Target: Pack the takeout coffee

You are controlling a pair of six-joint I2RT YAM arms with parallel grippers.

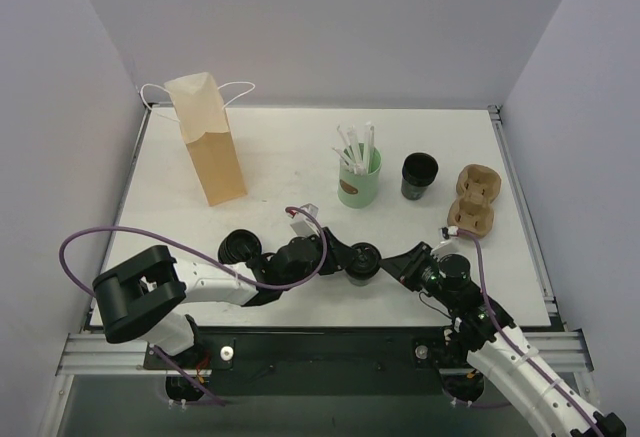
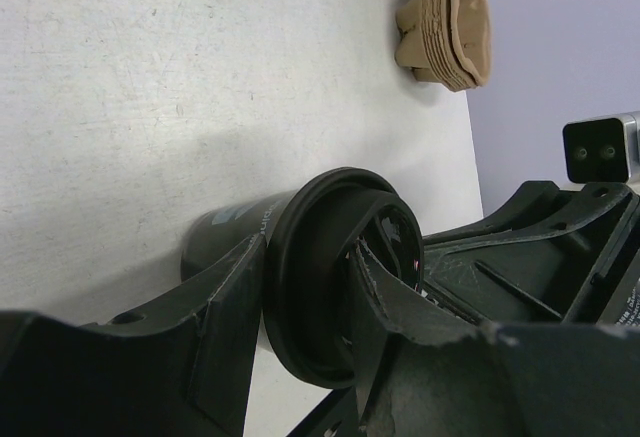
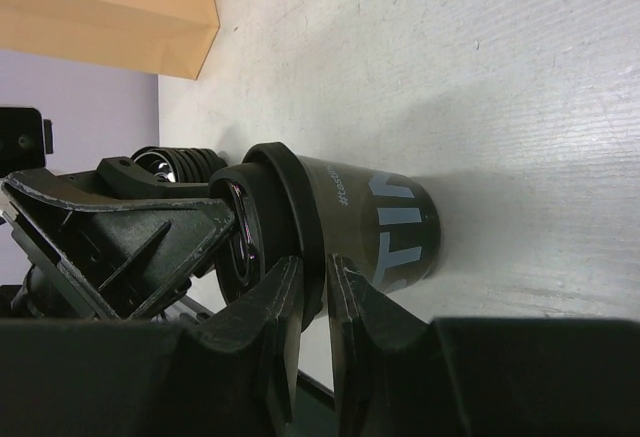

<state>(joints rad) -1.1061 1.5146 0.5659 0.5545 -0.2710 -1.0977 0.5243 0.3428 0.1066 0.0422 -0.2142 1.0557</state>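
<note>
The coffee (image 1: 362, 260) stands upright on the table (image 1: 270, 147) near its front edge, between both arms. We judge it light, thin-walled and crushable, so we hold the lid rim, lightly. Both arms reach in low. The right gripper (image 3: 313, 277) is pinched on the lid rim. The left gripper (image 2: 308, 267) brackets the lid; we cannot tell whether it bears.

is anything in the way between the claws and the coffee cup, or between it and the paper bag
Nothing separates them: the left claw and right claw both sit on the takeout coffee at its lid. Toward the paper bag, only the left arm's own wrist crosses the straight line.
</note>
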